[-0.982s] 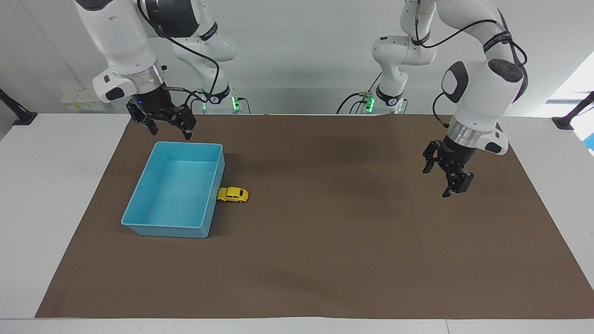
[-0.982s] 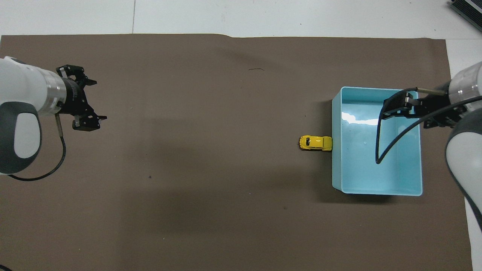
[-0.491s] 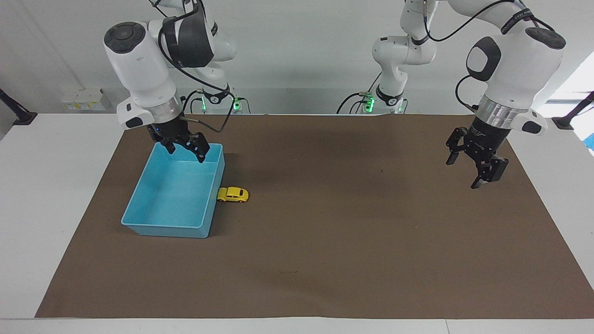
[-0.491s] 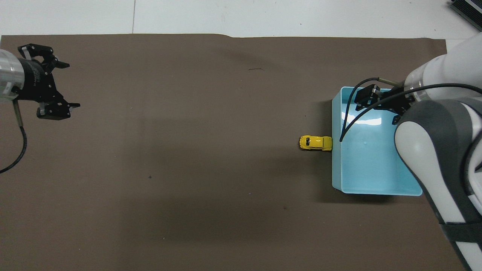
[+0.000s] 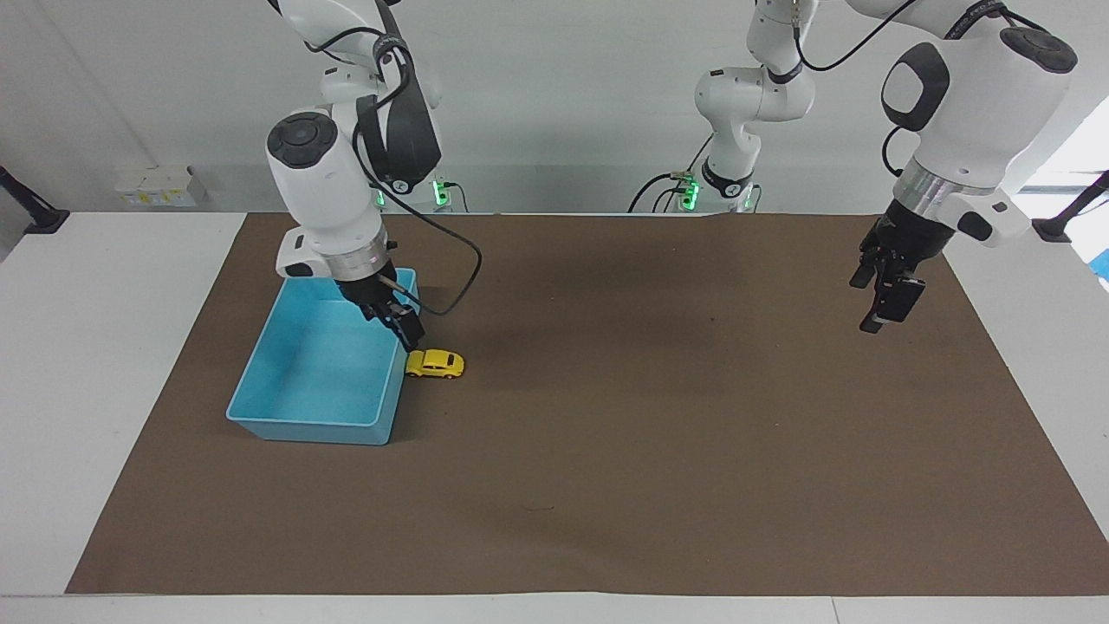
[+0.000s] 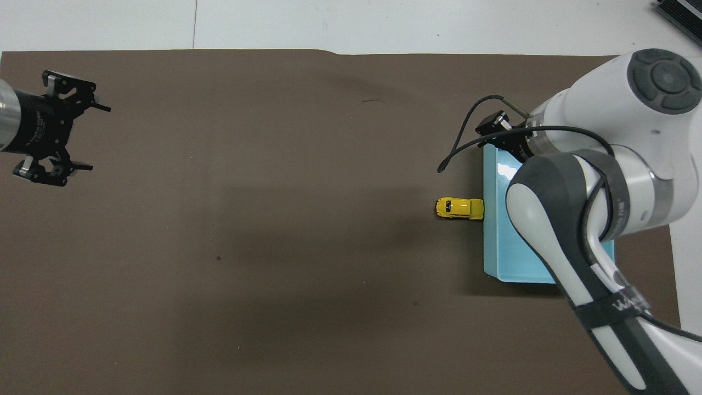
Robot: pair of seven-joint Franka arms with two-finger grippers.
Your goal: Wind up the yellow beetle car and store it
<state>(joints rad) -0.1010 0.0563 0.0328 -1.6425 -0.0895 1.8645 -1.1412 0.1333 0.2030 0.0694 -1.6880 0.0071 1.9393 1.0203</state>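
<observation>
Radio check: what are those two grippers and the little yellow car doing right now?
Right gripper open, over blue bin's edge beside yellow beetle car. Left gripper open, waiting, holding nothing. Car on mat against bin, untouched.

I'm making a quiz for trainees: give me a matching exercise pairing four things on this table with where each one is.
1 car
2 bin
3 right hand
4 left hand

a over bare mat at the left arm's end
b on the mat against the bin's wall
c over the bin's rim, high above the table
d on the mat at the right arm's end

Pairs: 1-b, 2-d, 3-c, 4-a
</observation>
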